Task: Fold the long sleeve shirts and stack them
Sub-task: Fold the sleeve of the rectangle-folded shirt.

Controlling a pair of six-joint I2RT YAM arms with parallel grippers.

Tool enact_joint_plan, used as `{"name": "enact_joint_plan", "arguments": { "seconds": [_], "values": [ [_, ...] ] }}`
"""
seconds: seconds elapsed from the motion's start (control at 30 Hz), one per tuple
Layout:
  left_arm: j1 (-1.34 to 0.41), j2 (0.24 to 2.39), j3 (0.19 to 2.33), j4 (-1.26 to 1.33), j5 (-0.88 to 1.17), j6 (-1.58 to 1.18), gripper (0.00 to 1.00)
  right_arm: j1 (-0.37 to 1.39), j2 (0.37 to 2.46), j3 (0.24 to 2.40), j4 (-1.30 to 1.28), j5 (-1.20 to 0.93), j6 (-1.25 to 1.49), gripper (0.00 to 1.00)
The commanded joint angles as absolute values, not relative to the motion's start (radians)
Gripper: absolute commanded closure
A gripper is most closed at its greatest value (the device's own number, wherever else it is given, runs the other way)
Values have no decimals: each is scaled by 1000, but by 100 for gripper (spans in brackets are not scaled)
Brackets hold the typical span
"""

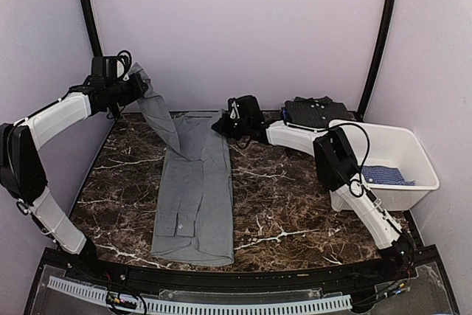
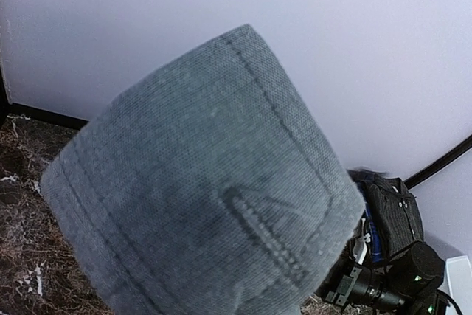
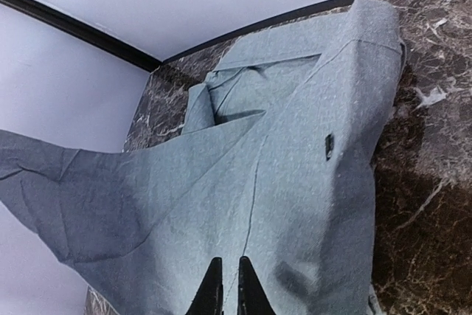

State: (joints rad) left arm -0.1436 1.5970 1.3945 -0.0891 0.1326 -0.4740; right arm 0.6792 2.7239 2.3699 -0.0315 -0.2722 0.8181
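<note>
A mid-grey long sleeve shirt (image 1: 193, 189) lies lengthwise on the marble table, hem near the front edge. My left gripper (image 1: 136, 85) is raised at the back left and shut on one sleeve (image 1: 158, 112), which hangs down to the shirt. In the left wrist view the sleeve cuff (image 2: 206, 189) covers my fingers. My right gripper (image 1: 221, 125) sits low at the shirt's far right corner. In the right wrist view it (image 3: 229, 289) is pinched on a crease of the grey cloth (image 3: 295, 182). A blue dotted shirt (image 1: 387, 175) lies in the tub.
A white plastic tub (image 1: 413, 186) stands at the right edge. A dark folded garment (image 1: 317, 112) lies at the back right, also in the left wrist view (image 2: 391, 212). Lilac walls close the back and sides. Bare marble (image 1: 287, 197) lies right of the shirt.
</note>
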Motion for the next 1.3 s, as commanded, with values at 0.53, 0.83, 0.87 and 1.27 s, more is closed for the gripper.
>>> {"name": "enact_joint_plan", "arguments": {
  "seconds": [0.53, 0.83, 0.87, 1.27],
  "values": [
    [-166, 1522, 1378, -131, 334, -414, 98, 666, 2741, 2375, -165, -19, 643, 91],
    [-170, 1497, 1369, -121, 402, -378, 98, 677, 2613, 2394, -269, 64, 526, 84],
    [-171, 1493, 1360, -101, 437, -366, 98, 679, 2595, 2390, -279, 69, 520, 84],
    [-309, 1529, 1337, -259, 617, -210, 95, 710, 2344, 2239, -354, 96, 479, 80]
  ]
}}
